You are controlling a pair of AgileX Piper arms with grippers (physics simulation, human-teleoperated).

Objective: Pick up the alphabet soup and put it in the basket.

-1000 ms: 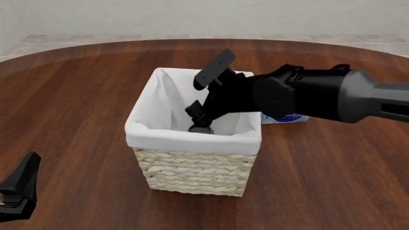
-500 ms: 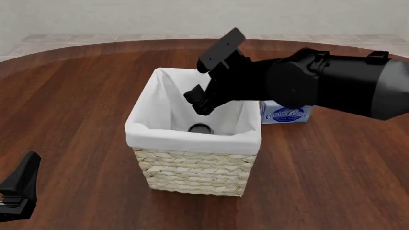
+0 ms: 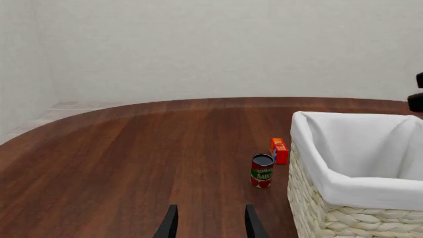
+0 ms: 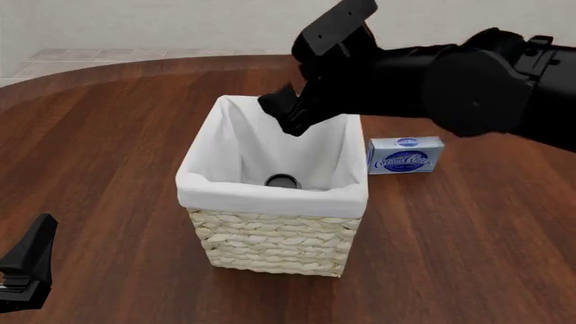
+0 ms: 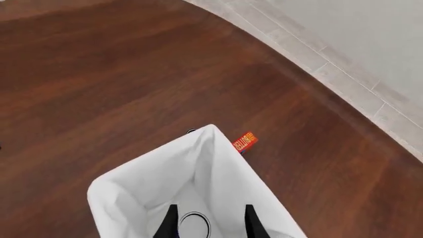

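Soup can [image 4: 282, 181] upright inside basket [image 4: 270, 199]; right gripper [image 4: 315, 71] above basket, fingers spread, empty; left gripper [image 3: 209, 225] apart, spread, empty.

right gripper [image 4: 317, 74] raised, jaws apart, left gripper [image 4: 23, 270] low, idle

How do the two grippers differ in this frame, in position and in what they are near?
The right gripper hangs open and empty above the basket, where the alphabet soup stands on the bottom; the left gripper sits low at the table's near edge, away from the basket. The right gripper points down at the liner; the left gripper looks level across the table toward a red tomato can. Both are black, open and hold nothing.
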